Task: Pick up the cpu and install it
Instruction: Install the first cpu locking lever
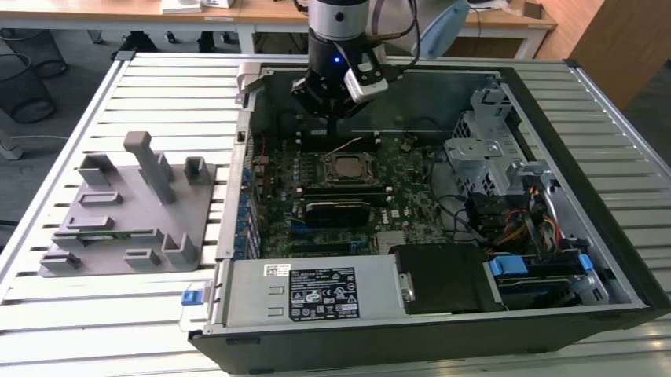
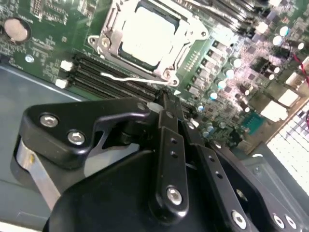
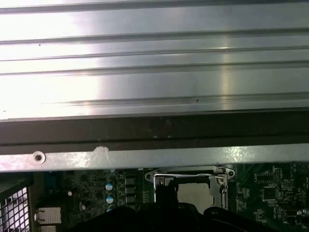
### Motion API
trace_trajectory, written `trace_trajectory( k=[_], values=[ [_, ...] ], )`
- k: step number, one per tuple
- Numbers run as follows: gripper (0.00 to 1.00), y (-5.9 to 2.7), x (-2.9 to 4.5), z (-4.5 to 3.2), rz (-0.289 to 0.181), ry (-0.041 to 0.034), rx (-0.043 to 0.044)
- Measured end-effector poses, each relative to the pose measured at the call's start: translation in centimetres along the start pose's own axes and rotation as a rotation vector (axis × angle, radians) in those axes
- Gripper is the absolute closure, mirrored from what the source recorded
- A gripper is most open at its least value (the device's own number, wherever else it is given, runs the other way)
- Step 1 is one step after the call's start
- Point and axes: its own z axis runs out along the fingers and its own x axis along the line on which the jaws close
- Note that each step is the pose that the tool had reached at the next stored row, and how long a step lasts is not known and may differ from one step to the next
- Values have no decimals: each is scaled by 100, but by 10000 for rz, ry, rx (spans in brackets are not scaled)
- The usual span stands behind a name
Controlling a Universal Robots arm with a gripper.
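The cpu point(image 1: 346, 167) lies flat inside the silver-grey square socket frame point(image 1: 323, 179) on the motherboard of the open computer case point(image 1: 587, 196). Its silver-grey top is visible in both wrist views point(image 2: 147, 36) point(image 3: 195, 193). My gripper point(image 1: 333, 126) hangs above the board just behind the socket, toward the case's back wall. In the second wrist view its black fingers point(image 2: 166, 140) meet at the gripper's point(image 2: 163, 99) tip with nothing between them, clear of the cpu. A thin metal lever point(image 2: 126, 77) sticks up at an angle from the socket's corner nearest the gripper.
A grey fixture tray point(image 1: 126, 212) with upright blocks sits on the slatted table point(image 1: 157, 86) at the exterior view's left. Inside the case are a power supply point(image 1: 314, 290), a drive cage point(image 1: 482, 157) and cable bundles point(image 1: 504, 224). The case's back wall point(image 3: 154, 157) stands close behind the gripper.
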Motion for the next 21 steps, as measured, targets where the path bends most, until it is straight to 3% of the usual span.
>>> trace_trajectory(
  k=[1,4,6,13,18,21],
  values=[
    [89,-4,-1,0,-1,2,-30],
    [89,-28,-2,9,-1,16,-309],
    [89,-38,-3,22,-6,17,-389],
    [89,-39,-23,61,-98,18,-415],
    [89,-40,-25,74,-135,-54,-416],
    [89,-39,-50,88,-154,-56,-408]
  ],
)
